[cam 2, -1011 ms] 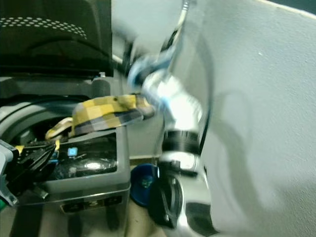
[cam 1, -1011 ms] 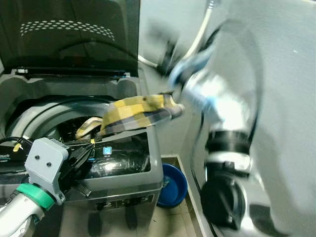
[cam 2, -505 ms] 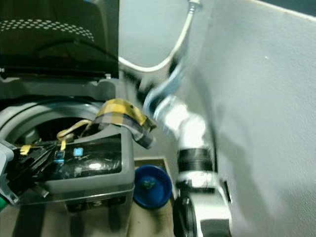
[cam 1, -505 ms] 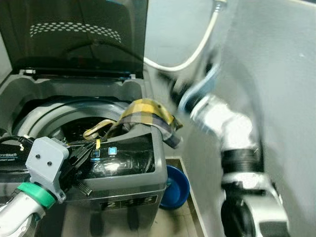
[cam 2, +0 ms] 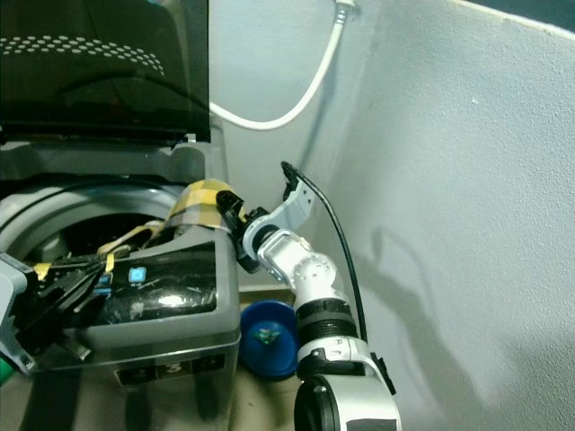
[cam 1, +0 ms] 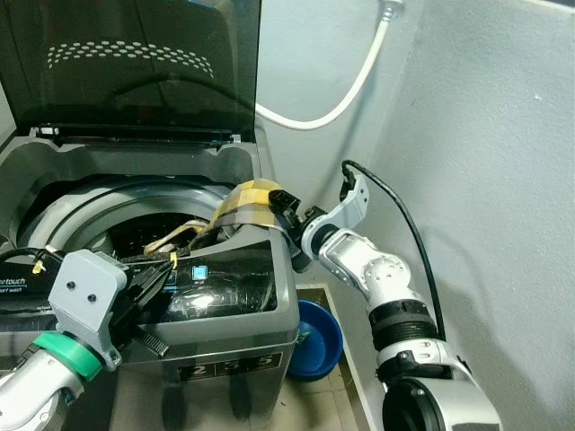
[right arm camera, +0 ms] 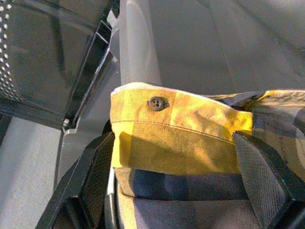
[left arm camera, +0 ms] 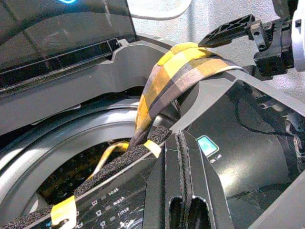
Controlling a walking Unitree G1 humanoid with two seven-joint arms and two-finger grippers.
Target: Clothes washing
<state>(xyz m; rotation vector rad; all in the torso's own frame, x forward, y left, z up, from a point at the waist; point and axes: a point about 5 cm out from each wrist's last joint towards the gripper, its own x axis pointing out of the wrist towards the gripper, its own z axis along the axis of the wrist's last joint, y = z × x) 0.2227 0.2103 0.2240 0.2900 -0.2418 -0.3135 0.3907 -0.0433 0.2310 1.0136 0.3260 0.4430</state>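
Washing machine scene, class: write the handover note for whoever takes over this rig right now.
Right gripper: open, fingers either side of the yellow checked shirt, at the right rim of the washing machine.
Left gripper: shut, over the front control panel.
Done: lid up, part of the shirt hangs into the drum.
Left: push the rest off the rim into the drum, close the lid, start the wash.

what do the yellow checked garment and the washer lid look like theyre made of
Yellow checked garment: woven cloth, probably cotton; visible weave, stitched hem, a button. Matte. The right gripper straddles it.
Washer lid: dark, glossy, see-through panel, tinted plastic or glass; it reflects light.
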